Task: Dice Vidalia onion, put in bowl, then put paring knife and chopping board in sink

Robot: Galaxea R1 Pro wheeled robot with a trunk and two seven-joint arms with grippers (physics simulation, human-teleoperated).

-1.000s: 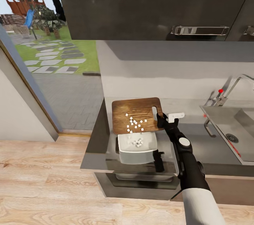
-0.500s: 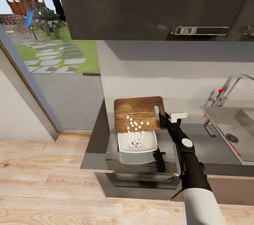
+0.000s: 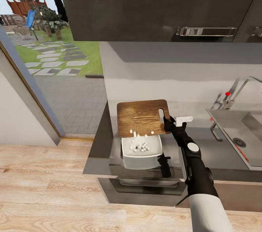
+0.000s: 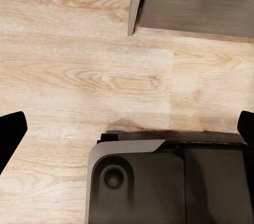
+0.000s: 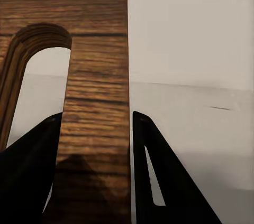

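Kitchen corner, grey table [image 3: 214,152] under dark wall cabinets, wood floor and a garden window beyond its end.

Item: chopping board [image 3: 142,117]. It is being held tilted over the bowl [image 3: 142,148], its lower edge just above the bowl's far rim, evidently so that the dice are being slid off by their own weight. Its handle-slot end is being clamped by the right gripper [image 3: 168,122]; in the right wrist view the strip of wood beside the slot [image 5: 98,102] is being pinched between the two dark fingers [image 5: 159,171], a hold that leaves the board's face free.

Item: Vidalia onion [image 3: 140,147], diced. Most pieces are being collected inside the bowl; a few [image 3: 135,133] are lying at the board's lower edge.

Item: bowl, standing on the table directly below the board, between it and the table's front edge.

Item: sink [image 3: 236,137], well apart from the bowl, awaiting board and knife.

Item: left gripper [image 4: 127,129], being held over the floor, spread wide and empty, judged idle.
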